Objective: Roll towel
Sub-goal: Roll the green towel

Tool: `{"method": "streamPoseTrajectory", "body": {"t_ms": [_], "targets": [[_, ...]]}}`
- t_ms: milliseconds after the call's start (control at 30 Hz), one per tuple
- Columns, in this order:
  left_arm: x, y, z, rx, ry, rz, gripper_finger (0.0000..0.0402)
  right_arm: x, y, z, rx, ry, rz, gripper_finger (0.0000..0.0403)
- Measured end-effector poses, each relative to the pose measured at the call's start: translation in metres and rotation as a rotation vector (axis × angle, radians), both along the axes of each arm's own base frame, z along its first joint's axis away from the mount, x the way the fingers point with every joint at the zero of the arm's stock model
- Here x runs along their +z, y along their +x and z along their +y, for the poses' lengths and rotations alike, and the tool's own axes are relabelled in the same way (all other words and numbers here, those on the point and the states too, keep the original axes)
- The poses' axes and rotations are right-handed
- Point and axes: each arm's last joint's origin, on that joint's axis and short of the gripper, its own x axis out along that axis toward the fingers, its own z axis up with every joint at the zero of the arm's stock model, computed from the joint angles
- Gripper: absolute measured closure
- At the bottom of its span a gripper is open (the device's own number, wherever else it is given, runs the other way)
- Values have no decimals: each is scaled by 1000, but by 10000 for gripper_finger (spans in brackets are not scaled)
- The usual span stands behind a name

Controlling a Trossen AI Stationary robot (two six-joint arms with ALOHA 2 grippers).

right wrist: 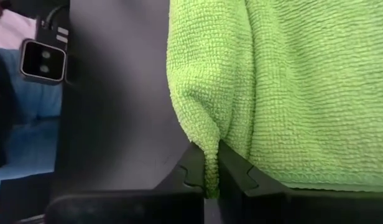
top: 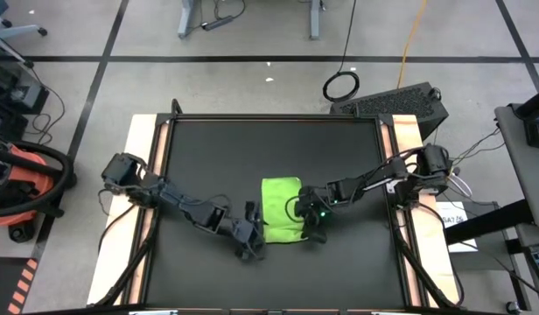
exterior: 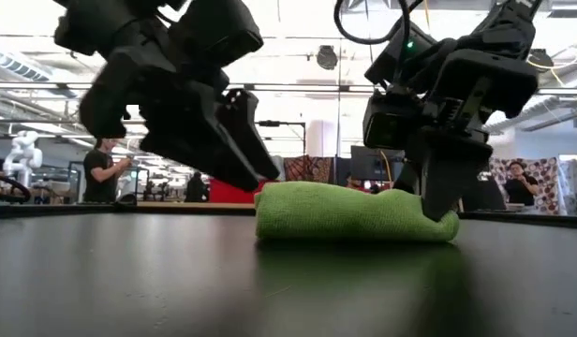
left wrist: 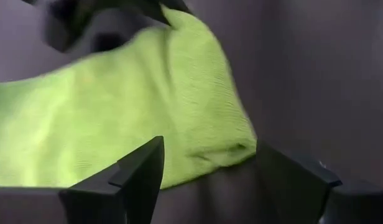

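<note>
- Already the towel [top: 282, 210] is bunched into a thick, partly rolled bundle, lying near the middle of the black mat [top: 208, 149] on the counter, between the two arms.
- A pinch of the towel's edge is held in the closed jaws of the right gripper [right wrist: 211, 180]; in the right wrist view a fold of green cloth is seen squeezed between them. This corner is probably kept pinned so that the bundle is not dragged about or allowed to unroll.
- The jaws of the left gripper [left wrist: 207, 171] are spread wide on the opposite side, with the towel's rounded end lying just ahead of them and nothing held; in the low view the tip is seen just beside the cloth, and contact cannot be judged.
- That open stance is judged to be a readiness for a fresh hold, so that the roll can be turned further.
- Loose, uneven folds are shown, so the rolling is taken as unfinished.
</note>
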Motion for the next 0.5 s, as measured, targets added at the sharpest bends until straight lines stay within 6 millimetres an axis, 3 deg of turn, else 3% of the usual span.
{"method": "streamPoseTrajectory", "body": {"t_ms": [500], "targets": [[-5, 2, -2, -51, 26, -1, 142, 1, 3, -20, -56, 52, 4, 399]]}}
